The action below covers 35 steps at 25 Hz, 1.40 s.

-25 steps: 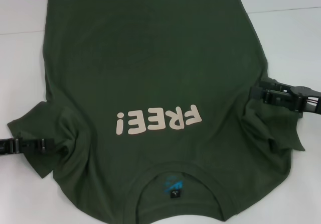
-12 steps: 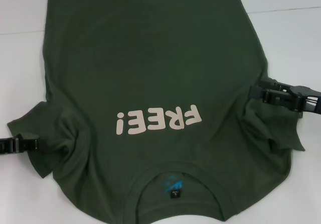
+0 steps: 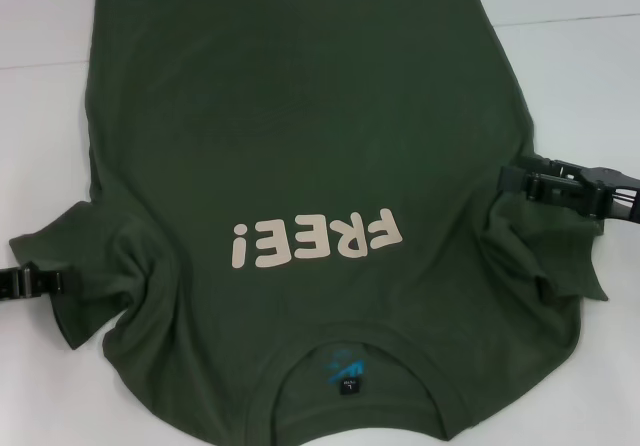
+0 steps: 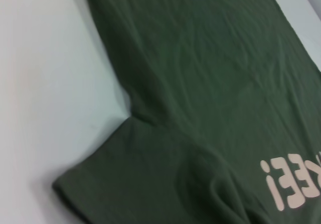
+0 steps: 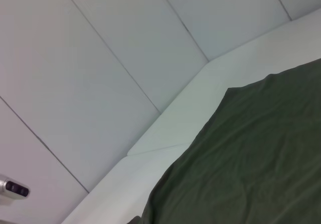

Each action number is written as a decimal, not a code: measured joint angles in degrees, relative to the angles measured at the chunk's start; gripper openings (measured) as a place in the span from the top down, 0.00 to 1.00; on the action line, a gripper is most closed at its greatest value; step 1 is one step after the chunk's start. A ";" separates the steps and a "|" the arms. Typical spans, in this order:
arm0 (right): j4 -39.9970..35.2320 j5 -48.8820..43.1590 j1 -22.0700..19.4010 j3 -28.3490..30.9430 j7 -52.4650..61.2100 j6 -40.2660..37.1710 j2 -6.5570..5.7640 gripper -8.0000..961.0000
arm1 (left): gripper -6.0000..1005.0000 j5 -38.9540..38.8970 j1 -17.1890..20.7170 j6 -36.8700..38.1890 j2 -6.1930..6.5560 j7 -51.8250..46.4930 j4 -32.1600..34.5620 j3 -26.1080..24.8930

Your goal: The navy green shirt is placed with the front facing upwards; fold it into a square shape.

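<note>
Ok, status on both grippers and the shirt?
Left gripper at left sleeve. Right gripper at right sleeve. Shirt flat, print up, unfolded. Nothing in the way.

White bench [image 3: 40, 116], seamed across at 10 to 2 o'clock. Spread flat over it from centre to 12 and 6, navy green shirt [image 3: 300, 126], front up, collar at 6, sleeves bunched at 3 and 8.
</note>
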 joint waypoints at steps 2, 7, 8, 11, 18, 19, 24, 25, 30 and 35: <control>0.00 0.00 0.04 0.02 0.00 0.00 0.03 0.05 | 0.98 -0.24 -0.27 0.16 -0.08 0.05 0.17 0.00; 0.06 0.00 0.10 0.02 0.00 0.00 0.13 0.05 | 0.98 -2.28 -0.37 0.81 -0.13 0.18 1.26 0.20; 0.09 0.00 0.10 0.01 0.00 0.00 0.14 0.05 | 0.98 -2.67 -0.27 1.14 -0.14 0.23 1.66 0.12; 0.18 0.01 0.09 0.01 0.00 -0.05 0.16 0.05 | 0.98 -3.53 0.10 2.43 -0.13 0.33 3.21 -0.05; 0.40 0.50 0.09 0.14 0.07 -0.37 0.23 0.05 | 0.98 -3.75 0.78 5.69 -0.09 0.04 7.02 -0.07; 0.41 0.62 0.09 0.15 0.12 -0.39 0.24 0.05 | 0.98 -3.77 0.80 6.10 -0.09 0.01 7.48 -0.07; 0.39 0.79 0.10 0.19 0.49 -0.49 0.26 0.05 | 0.98 -3.87 0.65 7.89 -0.13 -0.64 9.82 -0.04; 0.39 0.80 0.13 0.19 0.50 -0.51 0.26 0.05 | 0.98 -3.88 0.61 8.06 -0.13 -0.72 10.12 -0.04; 0.43 0.80 0.22 0.19 0.53 -0.47 0.26 0.05 | 0.98 -3.49 0.47 7.95 0.23 -0.80 10.88 -0.03; 0.45 0.80 0.24 0.19 0.53 -0.34 0.36 0.05 | 0.98 -3.31 0.92 7.23 0.31 -0.90 11.87 -0.64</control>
